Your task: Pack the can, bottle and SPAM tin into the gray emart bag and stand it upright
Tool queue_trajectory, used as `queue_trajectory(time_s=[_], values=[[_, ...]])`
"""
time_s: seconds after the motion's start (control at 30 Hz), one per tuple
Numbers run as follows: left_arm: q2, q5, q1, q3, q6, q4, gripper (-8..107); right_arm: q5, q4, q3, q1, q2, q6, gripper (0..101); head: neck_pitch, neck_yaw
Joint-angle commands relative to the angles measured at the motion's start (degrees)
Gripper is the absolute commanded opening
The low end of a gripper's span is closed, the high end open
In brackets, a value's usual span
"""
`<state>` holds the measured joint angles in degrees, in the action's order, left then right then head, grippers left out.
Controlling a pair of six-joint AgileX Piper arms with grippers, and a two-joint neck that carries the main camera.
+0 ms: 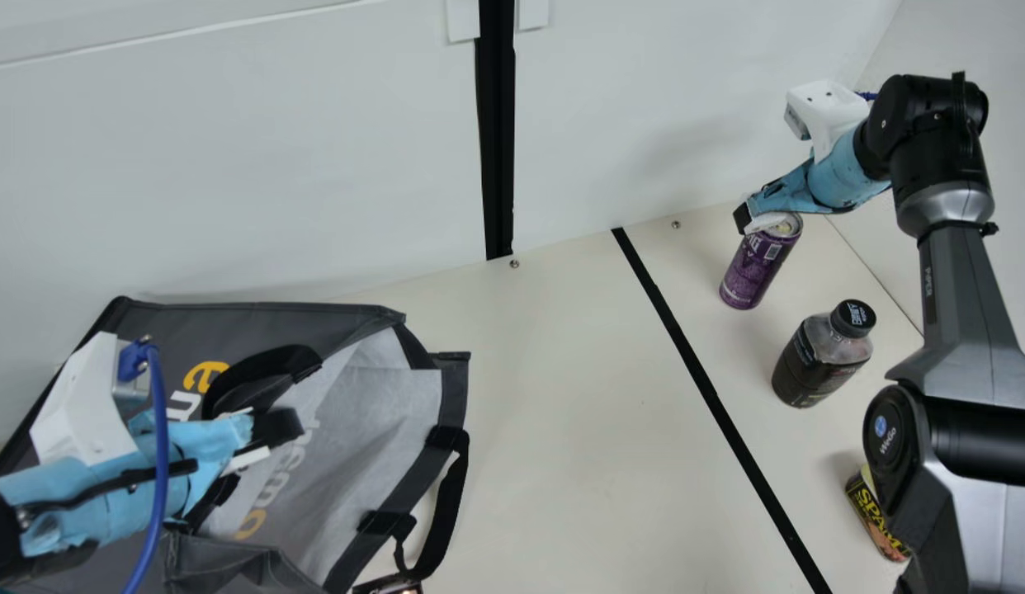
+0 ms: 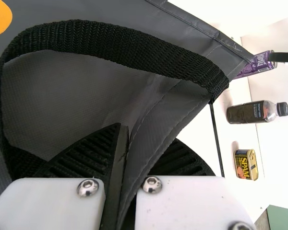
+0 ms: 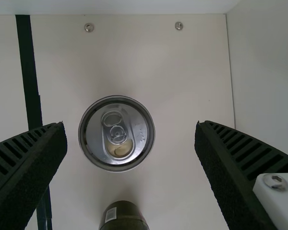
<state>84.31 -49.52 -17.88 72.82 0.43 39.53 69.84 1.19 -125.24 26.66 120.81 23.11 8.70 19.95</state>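
- The purple can [image 1: 752,271] stands on the table [image 1: 562,412], directly below the right gripper [image 1: 752,219], whose fingers are spread wide and hold nothing.
- The dark bottle [image 1: 816,363] stands near the can.
- The SPAM tin [image 1: 876,516] sits past the bottle, at the same side of the black strip [image 1: 713,393].
- Across the strip, the left gripper [image 1: 269,441] pinches the gray emart bag [image 1: 372,412] by its fabric edge.
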Motion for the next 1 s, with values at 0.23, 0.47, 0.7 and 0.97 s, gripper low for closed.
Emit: queue_trajectory(time_s=[0.23, 0.47, 0.7, 0.97], values=[[0.00, 0.00, 0.00, 0.00, 0.00, 0.00, -8, 0.06, 0.30, 0.67, -0.27, 1.83, -1.33, 95, 1.30, 0.05], [0.00, 0.00, 0.00, 0.00, 0.00, 0.00, -8, 0.06, 1.23, 1.45, -0.22, 2.45, -1.89, 55, 1.30, 0.05], [0.00, 0.00, 0.00, 0.00, 0.00, 0.00, -8, 0.06, 2.25, 1.78, -0.04, 2.17, -1.71, 8, 1.30, 0.05], [0.00, 0.00, 0.00, 0.00, 0.00, 0.00, -8, 0.06, 3.36, 0.89, 0.24, 0.96, 0.87, 0, 1.30, 0.05]])
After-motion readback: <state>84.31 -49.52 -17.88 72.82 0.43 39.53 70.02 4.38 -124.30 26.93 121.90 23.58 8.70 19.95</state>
